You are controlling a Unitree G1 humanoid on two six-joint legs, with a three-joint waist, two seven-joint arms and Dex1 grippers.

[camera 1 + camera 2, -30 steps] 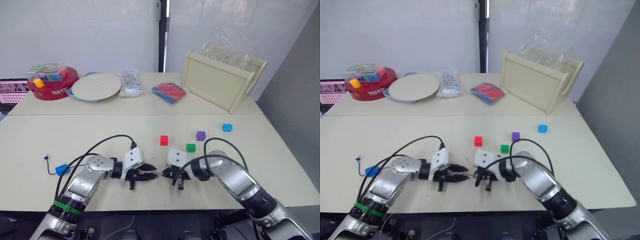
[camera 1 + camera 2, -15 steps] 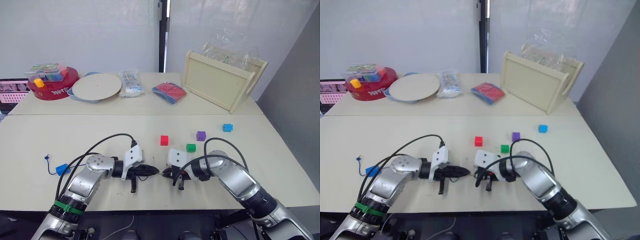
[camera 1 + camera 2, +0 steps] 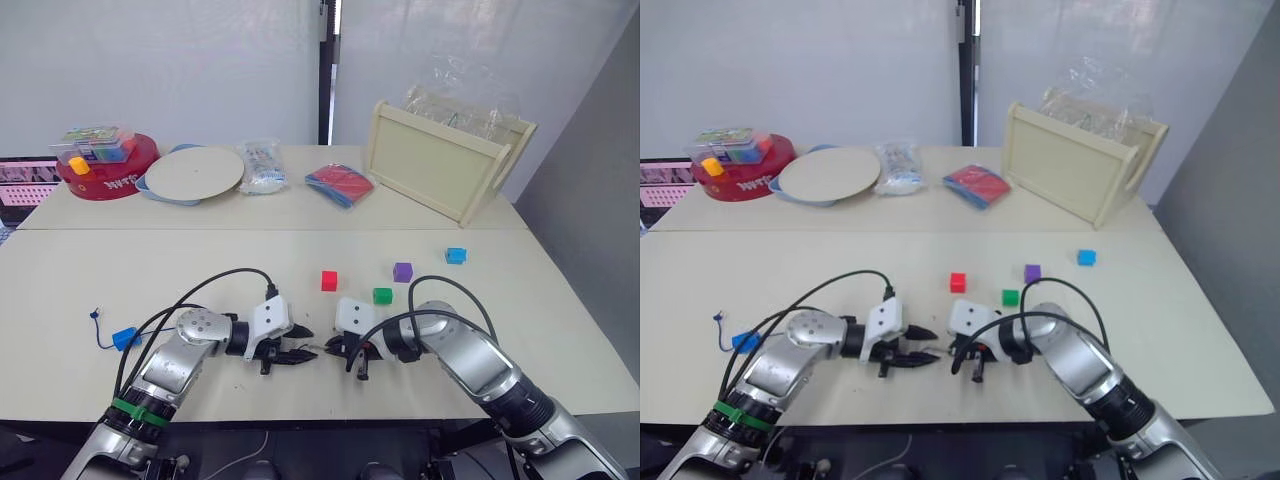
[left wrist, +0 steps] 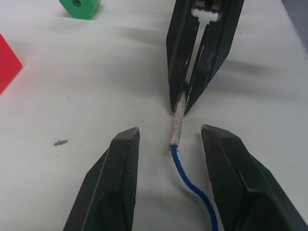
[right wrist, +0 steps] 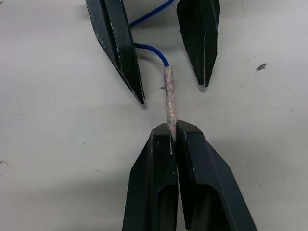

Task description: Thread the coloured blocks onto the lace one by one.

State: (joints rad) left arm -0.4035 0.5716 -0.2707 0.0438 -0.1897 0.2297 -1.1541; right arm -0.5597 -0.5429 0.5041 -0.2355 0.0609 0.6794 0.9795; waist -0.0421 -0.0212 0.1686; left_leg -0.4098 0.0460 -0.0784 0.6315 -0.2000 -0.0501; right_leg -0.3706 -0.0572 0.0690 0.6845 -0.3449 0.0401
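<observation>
presently, by item:
right gripper (image 5: 172,131): jaws clamped on the pale tip of the lace (image 5: 169,98)
left gripper (image 4: 169,144): jaws spread, tip's free end and blue cord between them, untouched
green block (image 4: 80,7): beyond both jaws
red block (image 4: 7,66): beside the left jaws

Both arms are silver-grey metal with rounded joints. The left arm (image 3: 165,370) wears a green band near the elbow; the right arm (image 3: 480,370) has a black ring. Each wrist carries a white block, looping black cables, and two tapered black fingers (image 4: 118,187).
</observation>
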